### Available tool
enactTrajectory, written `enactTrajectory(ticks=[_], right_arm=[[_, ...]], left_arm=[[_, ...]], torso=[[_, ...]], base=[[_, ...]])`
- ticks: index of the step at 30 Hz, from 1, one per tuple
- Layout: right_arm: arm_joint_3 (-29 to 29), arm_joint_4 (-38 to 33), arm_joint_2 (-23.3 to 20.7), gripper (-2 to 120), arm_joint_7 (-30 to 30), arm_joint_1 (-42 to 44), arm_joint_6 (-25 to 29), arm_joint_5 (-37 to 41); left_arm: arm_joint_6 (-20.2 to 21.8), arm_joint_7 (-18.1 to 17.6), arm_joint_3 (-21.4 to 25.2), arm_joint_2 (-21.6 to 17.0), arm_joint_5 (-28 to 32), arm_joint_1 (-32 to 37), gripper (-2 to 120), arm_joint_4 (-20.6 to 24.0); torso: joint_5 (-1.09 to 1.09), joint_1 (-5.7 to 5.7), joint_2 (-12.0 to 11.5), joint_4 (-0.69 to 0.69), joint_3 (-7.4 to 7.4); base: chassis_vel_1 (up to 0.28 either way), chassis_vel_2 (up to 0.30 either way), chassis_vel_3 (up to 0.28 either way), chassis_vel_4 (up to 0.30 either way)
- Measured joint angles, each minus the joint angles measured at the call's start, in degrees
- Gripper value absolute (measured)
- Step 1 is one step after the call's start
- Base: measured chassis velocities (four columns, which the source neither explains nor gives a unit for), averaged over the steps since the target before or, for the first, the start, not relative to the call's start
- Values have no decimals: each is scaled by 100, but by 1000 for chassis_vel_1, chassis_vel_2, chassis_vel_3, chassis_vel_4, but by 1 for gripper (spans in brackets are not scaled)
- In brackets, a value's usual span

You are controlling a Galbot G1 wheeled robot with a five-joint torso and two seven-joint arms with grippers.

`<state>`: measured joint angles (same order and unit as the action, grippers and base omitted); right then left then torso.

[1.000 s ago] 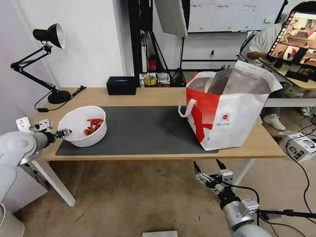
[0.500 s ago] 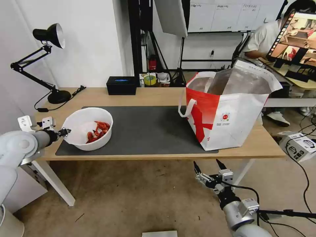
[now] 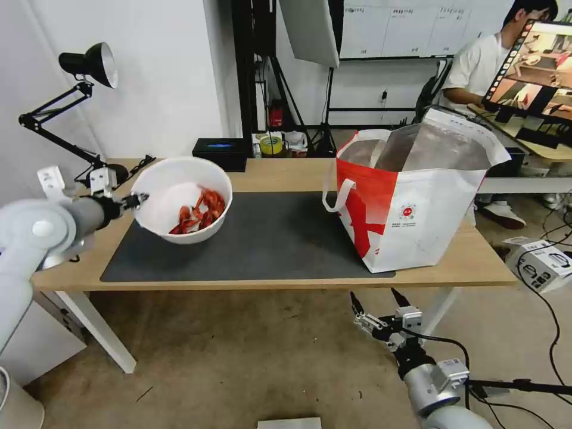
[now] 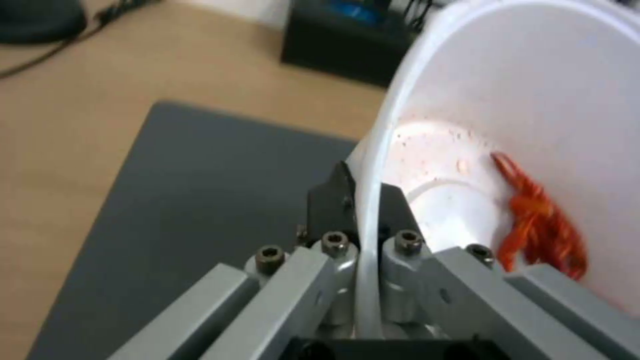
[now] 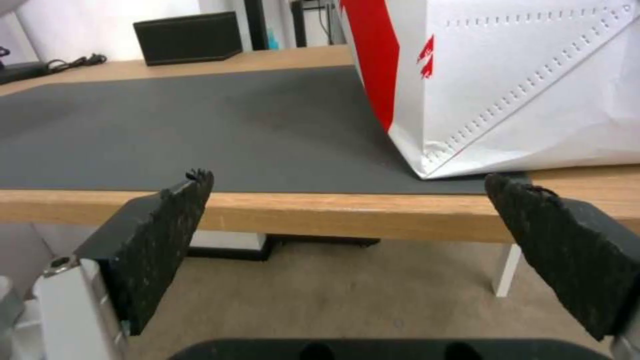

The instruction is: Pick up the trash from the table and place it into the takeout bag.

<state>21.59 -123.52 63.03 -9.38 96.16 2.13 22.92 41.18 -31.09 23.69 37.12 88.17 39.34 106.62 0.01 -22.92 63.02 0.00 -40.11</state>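
A white round bowl with red crayfish shells hangs tilted above the left part of the dark mat, off the table. My left gripper is shut on the bowl's left rim; in the left wrist view the rim runs between the two fingers, with the shells piled low inside. The red-and-white takeout bag stands open on the table's right end, foil lining showing. My right gripper hangs open below the front table edge, under the bag.
A black desk lamp stands at the table's back left, its cable trailing on the wood. A black rectangular box sits at the back edge. The dark grey mat lies bare between bowl and bag. A person sits at a desk behind right.
My left gripper has lifted the bowl off the mat and carried it up and to the right, tilting it so the shells slid down. The right arm has stayed still.
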Motion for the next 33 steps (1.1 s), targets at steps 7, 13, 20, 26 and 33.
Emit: enactTrajectory(ticks=[7,13,20,26,33], right_arm=[[0,0,0,100,0,0,0,0],[1,0,-1,100,0,-1,0,0],[0,0,-1,100,0,0,0,0],[0,0,-1,100,0,0,0,0],[0,0,-1,100,0,0,0,0]], left_arm=[[-94,-132,-765,152,303,-1031,0,9],[-244,-197,-1675,543,468,-2205,0,-183],[-505,-202,-2393,1269,594,-3031,0,-468],[-716,-367,-2858,2047,595,-3732,0,-964],[-1356,-647,-3436,2940,439,-4383,0,-1643]], torso=[[1,0,0,1,-1],[-1,0,0,1,0],[1,0,0,-1,-1],[0,0,0,1,0],[1,0,0,-1,-1]], base=[[0,0,0,0],[0,0,0,0],[0,0,0,0],[0,0,0,0],[0,0,0,0]])
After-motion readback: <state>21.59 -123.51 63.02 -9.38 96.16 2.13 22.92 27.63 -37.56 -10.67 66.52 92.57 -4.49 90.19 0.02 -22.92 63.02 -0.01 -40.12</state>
